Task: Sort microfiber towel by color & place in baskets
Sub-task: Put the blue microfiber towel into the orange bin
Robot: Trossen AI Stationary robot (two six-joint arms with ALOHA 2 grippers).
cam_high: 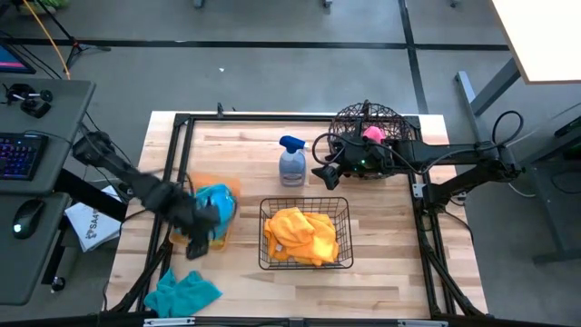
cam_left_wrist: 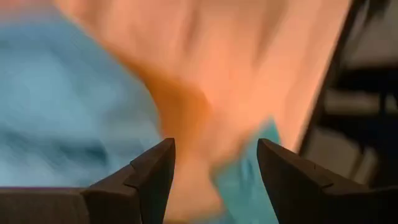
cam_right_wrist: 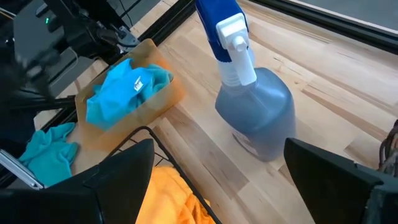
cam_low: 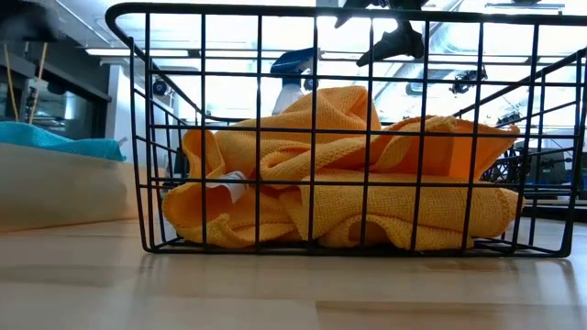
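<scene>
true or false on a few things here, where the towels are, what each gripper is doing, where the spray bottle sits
1. The orange towels lie in the black rectangular wire basket. True.
2. The pink towel lies in the orange tray. False: it is in the round wire basket; the tray holds a teal towel.
3. The left gripper is shut on a teal towel. False: its fingers stand open with nothing between them, over the tray.
4. One teal towel lies loose on the table. True.
5. The spray bottle stands inside the rectangular basket. False: it stands on the table behind it.
6. The right gripper is open. True.
</scene>
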